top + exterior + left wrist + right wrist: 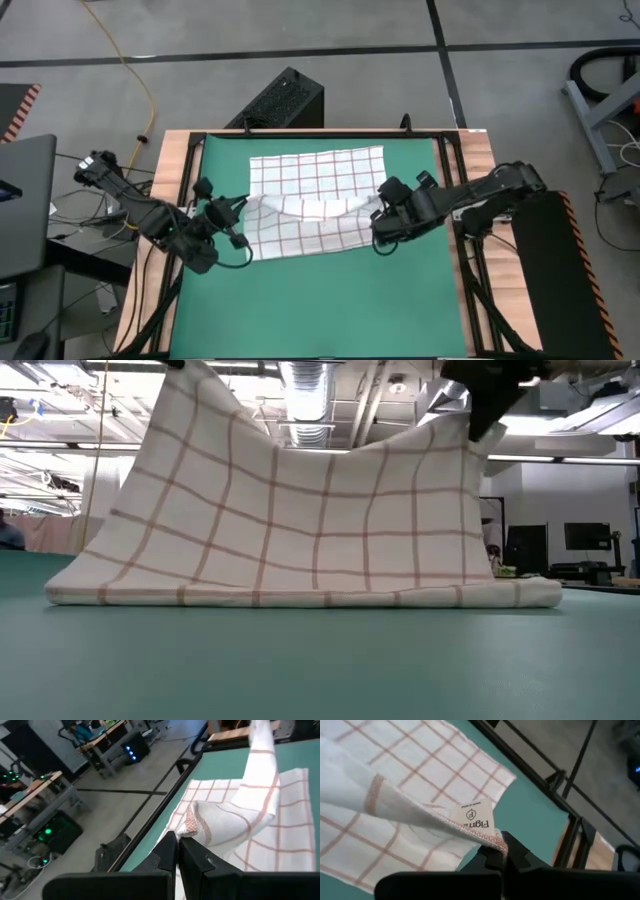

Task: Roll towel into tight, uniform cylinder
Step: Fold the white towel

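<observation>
Towel (318,203) corners lifted, pinched in both jaws

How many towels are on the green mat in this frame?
1. The towel lies mid-mat, its near corners lifted: one pinched by the left gripper, one by the right gripper. Nothing else shows.

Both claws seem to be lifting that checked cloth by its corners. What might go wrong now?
The left gripper and right gripper each pinch only a thin bit of the towel's edge, so a corner might slip free. The lifted edge sags in the middle, so the fold may land uneven and the roll come out lopsided.
</observation>
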You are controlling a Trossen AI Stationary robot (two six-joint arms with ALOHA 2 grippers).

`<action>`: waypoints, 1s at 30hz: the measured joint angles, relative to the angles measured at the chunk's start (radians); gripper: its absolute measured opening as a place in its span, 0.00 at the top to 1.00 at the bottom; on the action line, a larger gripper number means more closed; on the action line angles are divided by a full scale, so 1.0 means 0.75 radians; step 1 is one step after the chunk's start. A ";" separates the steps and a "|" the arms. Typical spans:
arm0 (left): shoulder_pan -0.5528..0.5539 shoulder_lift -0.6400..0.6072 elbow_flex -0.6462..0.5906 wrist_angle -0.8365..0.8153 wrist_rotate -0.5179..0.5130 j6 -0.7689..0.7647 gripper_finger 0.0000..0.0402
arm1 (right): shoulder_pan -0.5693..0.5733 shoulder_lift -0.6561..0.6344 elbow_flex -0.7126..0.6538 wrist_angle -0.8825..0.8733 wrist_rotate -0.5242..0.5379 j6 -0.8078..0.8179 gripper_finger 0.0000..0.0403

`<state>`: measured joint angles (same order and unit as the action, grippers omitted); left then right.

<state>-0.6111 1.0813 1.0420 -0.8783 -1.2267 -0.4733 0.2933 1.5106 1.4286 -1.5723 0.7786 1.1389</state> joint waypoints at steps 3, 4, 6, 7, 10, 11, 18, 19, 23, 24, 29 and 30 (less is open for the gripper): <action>0.034 -0.001 0.000 0.015 -0.001 0.035 1.00 | 0.033 0.001 -0.002 0.000 -0.037 0.024 0.98; 0.043 -0.001 0.000 0.024 0.000 0.055 1.00 | 0.048 0.000 -0.002 0.002 -0.045 0.043 0.98; 0.058 -0.001 0.000 0.058 0.014 0.100 1.00 | 0.083 0.000 -0.002 0.002 -0.062 0.080 0.98; 0.065 -0.001 0.000 0.079 0.020 0.129 1.00 | 0.103 0.000 -0.002 0.002 -0.063 0.095 0.98; 0.081 -0.001 0.000 0.133 0.045 0.198 1.00 | 0.164 0.000 -0.002 0.001 -0.064 0.157 0.98; 0.086 -0.001 0.000 0.153 0.051 0.216 1.00 | 0.183 0.000 -0.002 0.002 -0.068 0.178 0.98; 0.115 -0.001 0.000 0.210 0.048 0.332 1.00 | 0.239 0.000 -0.002 0.002 -0.048 0.250 0.98; 0.123 -0.001 0.000 0.209 0.047 0.344 1.00 | 0.223 0.000 -0.002 0.002 -0.023 0.233 0.98; 0.178 -0.001 0.000 0.207 0.046 0.393 1.00 | 0.115 -0.006 -0.002 0.002 0.011 0.159 0.98; 0.198 -0.001 0.000 0.204 0.046 0.403 1.00 | 0.080 -0.006 -0.002 0.002 0.026 0.136 0.98; 0.288 -0.001 0.000 0.202 0.057 0.419 1.00 | -0.093 -0.006 -0.002 0.002 0.041 0.002 0.98; 0.300 -0.001 0.000 0.202 0.057 0.430 1.00 | -0.123 -0.006 -0.002 0.001 0.041 -0.023 0.98</action>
<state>-0.3858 1.0809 1.0420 -0.7269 -1.1839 -0.1506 0.2009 1.5059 1.4273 -1.5713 0.8093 1.1214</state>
